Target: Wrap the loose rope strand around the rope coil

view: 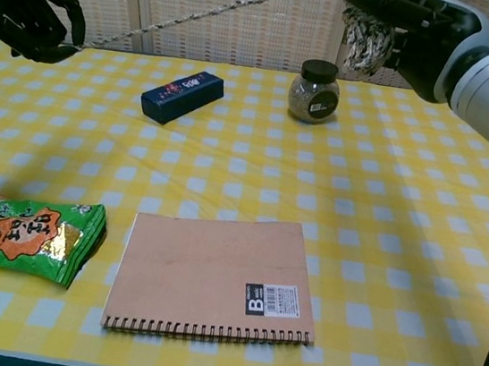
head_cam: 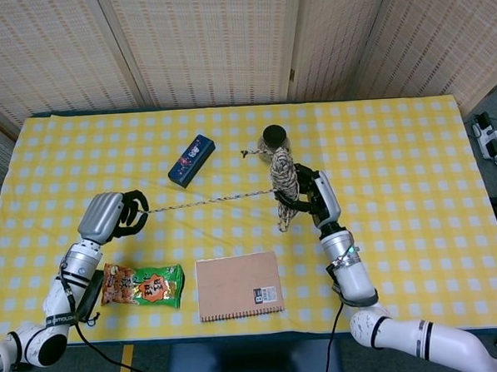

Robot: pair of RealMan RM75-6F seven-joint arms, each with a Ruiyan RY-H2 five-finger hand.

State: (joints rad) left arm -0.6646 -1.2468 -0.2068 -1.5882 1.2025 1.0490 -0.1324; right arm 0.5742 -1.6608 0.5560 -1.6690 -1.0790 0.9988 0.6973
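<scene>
A braided rope coil [head_cam: 283,181] hangs upright above the table, gripped around its lower part by my right hand [head_cam: 309,201]; in the chest view the coil [view: 368,35] and right hand [view: 418,30] sit at the top right. A loose strand [head_cam: 208,201] runs taut from the coil leftward to my left hand [head_cam: 119,215], which pinches its end. The same strand [view: 204,13] slants across the chest view to the left hand [view: 28,15] at the upper left. A short rope tail [head_cam: 251,152] sticks out at the coil's top.
On the yellow checked tablecloth [head_cam: 397,161] lie a blue box [head_cam: 191,160], a dark-lidded jar [view: 317,91], a brown spiral notebook [head_cam: 239,286], a green snack bag [head_cam: 145,285] and a black object [head_cam: 89,293] by the left forearm.
</scene>
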